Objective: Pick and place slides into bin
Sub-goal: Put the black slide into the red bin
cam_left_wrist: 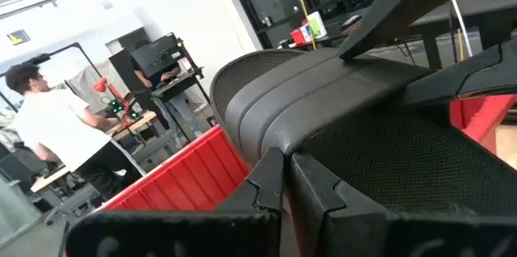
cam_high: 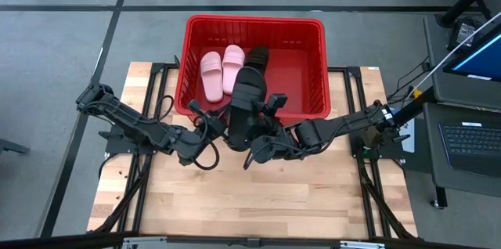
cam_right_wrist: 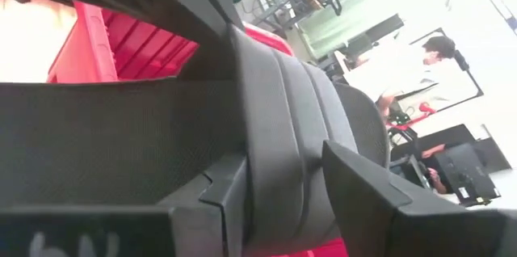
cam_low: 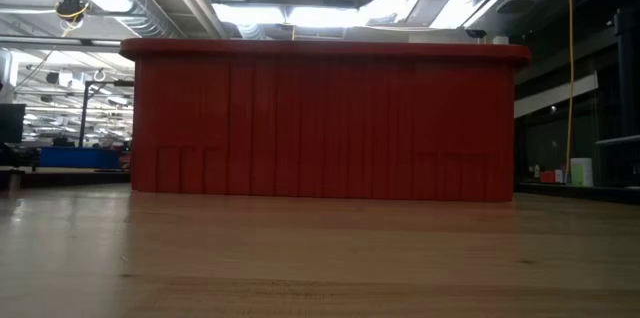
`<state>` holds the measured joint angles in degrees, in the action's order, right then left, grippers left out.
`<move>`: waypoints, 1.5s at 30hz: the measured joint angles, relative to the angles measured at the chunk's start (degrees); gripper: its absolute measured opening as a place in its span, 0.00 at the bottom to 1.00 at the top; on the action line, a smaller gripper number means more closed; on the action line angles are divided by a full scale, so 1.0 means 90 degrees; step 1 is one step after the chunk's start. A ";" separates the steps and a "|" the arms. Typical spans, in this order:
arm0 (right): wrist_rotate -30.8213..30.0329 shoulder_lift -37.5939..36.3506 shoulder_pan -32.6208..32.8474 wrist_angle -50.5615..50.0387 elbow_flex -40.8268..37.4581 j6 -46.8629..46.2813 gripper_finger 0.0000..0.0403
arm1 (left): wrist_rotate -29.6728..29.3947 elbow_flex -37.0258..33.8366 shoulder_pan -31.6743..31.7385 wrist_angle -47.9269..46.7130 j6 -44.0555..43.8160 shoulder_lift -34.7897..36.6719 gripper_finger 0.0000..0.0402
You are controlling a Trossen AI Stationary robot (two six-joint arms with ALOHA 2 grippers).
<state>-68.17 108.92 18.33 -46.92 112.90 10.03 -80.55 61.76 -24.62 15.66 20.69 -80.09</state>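
Both grippers meet at the bin's [cam_high: 254, 22] near wall, mid-length, on one black slide [cam_high: 246, 96]. Left gripper [cam_high: 213, 128] sits just left of that slide's near end, fingers [cam_left_wrist: 311, 188] pinched all the way shut; its wrist view puts their tips against the slide's edge, but can't tell if any edge is caught between them. Right gripper [cam_high: 262, 128] is just right of the same end, fingers [cam_right_wrist: 367, 184] part open, w/ the strap and sole sitting between them. That slide is held lengthwise in the air above the bin's near rim, its far end over the bin floor, near end over the table [cam_high: 258, 194] outside. Inside the bin, 2nd black slide [cam_high: 258, 55] lies just beyond it; two pink slides [cam_high: 221, 70] lie side by side toward the bin's left wall, soles down. Past the bin, a person [cam_left_wrist: 56, 132] in a white top is at a bench.
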 joint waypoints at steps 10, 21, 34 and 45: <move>-0.0011 -0.0002 0.0098 0.0048 0.0352 0.0123 0.25 | 0.0072 0.0002 -0.0005 0.0024 -0.0007 -0.0002 0.01; 0.0189 0.0000 0.0141 -0.0149 0.0466 0.0127 0.04 | 0.0103 0.0007 -0.0010 0.0138 -0.0007 0.0002 0.01; 0.0112 -0.0007 0.0147 -0.0177 0.0469 0.0083 0.04 | 0.0432 0.0002 -0.0019 0.0481 0.0553 0.0009 0.09; 0.0246 -0.0005 0.0143 -0.0041 0.0471 0.0249 0.04 | 0.1208 0.0000 -0.0089 0.0617 0.0782 0.0490 0.26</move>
<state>-65.96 108.88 19.62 -47.29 117.14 12.27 -69.68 61.76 -25.42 21.21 27.72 -75.69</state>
